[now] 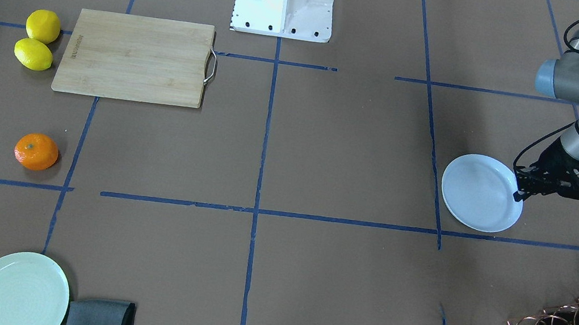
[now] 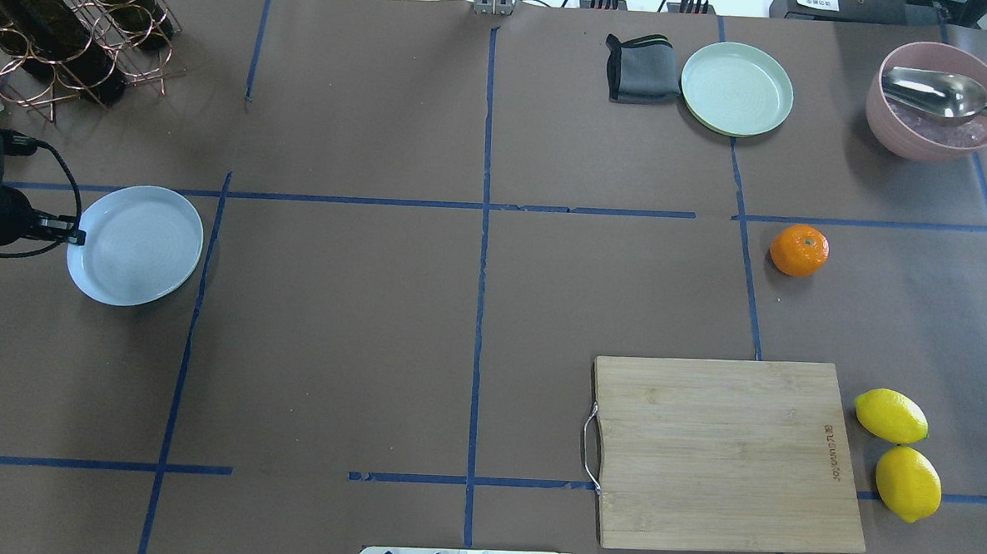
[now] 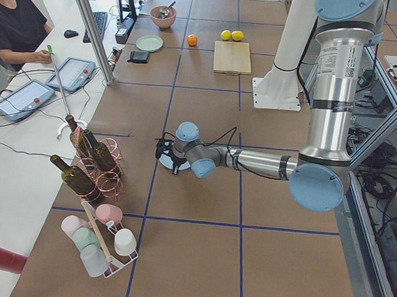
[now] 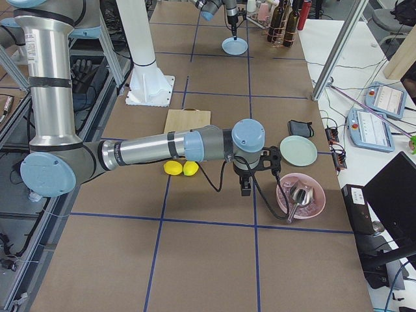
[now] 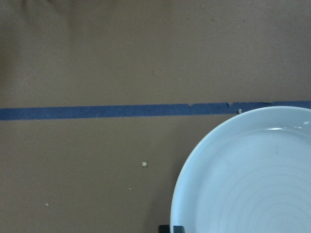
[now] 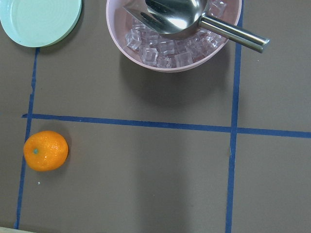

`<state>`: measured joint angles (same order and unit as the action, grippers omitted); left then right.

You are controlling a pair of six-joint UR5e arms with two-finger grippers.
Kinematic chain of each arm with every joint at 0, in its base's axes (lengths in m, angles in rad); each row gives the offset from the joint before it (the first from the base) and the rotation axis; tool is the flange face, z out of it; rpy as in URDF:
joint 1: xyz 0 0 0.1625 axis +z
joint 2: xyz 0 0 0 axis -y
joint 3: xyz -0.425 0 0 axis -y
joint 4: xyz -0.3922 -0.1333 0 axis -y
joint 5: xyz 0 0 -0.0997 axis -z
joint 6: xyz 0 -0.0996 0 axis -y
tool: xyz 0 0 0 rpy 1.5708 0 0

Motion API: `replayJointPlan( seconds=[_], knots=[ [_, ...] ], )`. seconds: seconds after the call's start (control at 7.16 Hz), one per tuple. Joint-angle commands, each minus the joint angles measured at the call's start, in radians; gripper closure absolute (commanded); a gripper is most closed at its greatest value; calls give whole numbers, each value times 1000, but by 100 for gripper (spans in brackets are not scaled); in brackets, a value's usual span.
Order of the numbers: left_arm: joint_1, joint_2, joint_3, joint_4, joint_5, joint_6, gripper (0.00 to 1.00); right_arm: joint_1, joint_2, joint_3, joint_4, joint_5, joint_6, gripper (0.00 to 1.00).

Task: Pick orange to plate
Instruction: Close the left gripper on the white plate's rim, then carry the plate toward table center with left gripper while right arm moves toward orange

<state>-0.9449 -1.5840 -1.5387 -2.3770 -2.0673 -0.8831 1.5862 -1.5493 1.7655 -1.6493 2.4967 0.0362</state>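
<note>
In the front-facing view, brown paper covers the desk (image 1: 337,152), ruled into squares by blue tape. The orange (image 1: 36,151) sits alone on the paper, near two lemons (image 1: 33,54) and a wooden cutting board (image 1: 136,57). It is well apart from the plate (image 1: 476,196) across the desk. The left gripper (image 1: 518,192) meets the plate's rim; its jaws pinch it.

From overhead, a pale green plate (image 2: 736,89) lies just beside a folded grey cloth (image 2: 640,69). A pink bowl (image 2: 883,132) holds a metal scoop (image 2: 939,92), and a wire wine rack (image 2: 54,33) stands in the corner near the plate.

The left side view shows an operator (image 3: 15,22) seated beside the desk.

In the right side view, the right gripper (image 4: 246,187) hangs over the desk near the bowl; its jaws cannot be judged.

The left wrist view shows the plate's ringed surface beside a tape line.

The right wrist view shows the orange at a tape line and ice cubes in the bowl.
</note>
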Motion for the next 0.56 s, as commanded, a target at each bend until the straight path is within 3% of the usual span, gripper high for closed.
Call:
replayJointPlan(
  seconds=[0.0, 0.28, 0.42],
  knots=[
    [-113, -37, -46, 78, -173, -2, 100, 0, 0, 18, 0, 17, 29, 0],
    [-147, -198, -170, 421, -208, -8, 100, -2, 0, 31, 0, 24, 76, 0],
    [-146, -285, -175, 509, -208, -52, 100, -23, 2, 32, 2, 22, 97, 0]
  ],
)
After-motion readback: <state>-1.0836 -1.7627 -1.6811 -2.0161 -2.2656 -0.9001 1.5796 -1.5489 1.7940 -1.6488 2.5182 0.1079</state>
